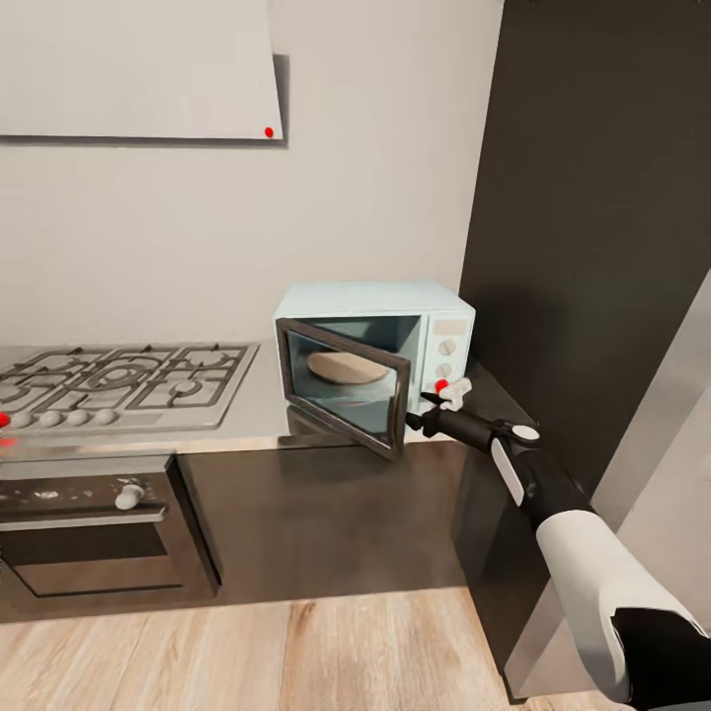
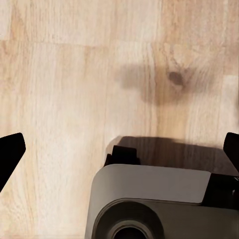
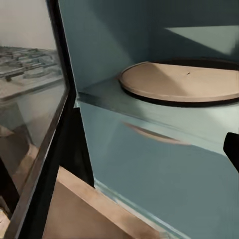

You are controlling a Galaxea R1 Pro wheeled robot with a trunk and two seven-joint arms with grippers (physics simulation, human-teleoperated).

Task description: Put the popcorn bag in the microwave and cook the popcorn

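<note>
The pale blue microwave [image 1: 434, 308] stands on the grey countertop [image 1: 259, 403] with its dark-framed glass door [image 1: 341, 387] swung partly open. Inside lies a flat round tan plate [image 1: 346, 367], close up in the right wrist view [image 3: 184, 82]. The popcorn bag and popcorn are out of view. My right gripper [image 1: 435, 407] is open at the door's free edge, just below the red light [image 1: 441, 385] on the knob panel; one dark fingertip [image 3: 233, 149] shows beside the cavity. My left gripper [image 2: 119, 149] hangs open over the wooden floor [image 2: 74, 74], holding nothing.
A gas hob [image 1: 118, 380] lies left of the microwave, over a dark built-in oven [image 1: 89, 523]. A tall dark cabinet [image 1: 592, 197] rises right behind my right arm. A pale wall cabinet [image 1: 138, 69] hangs above. The robot's grey base [image 2: 154, 199] sits below the left gripper.
</note>
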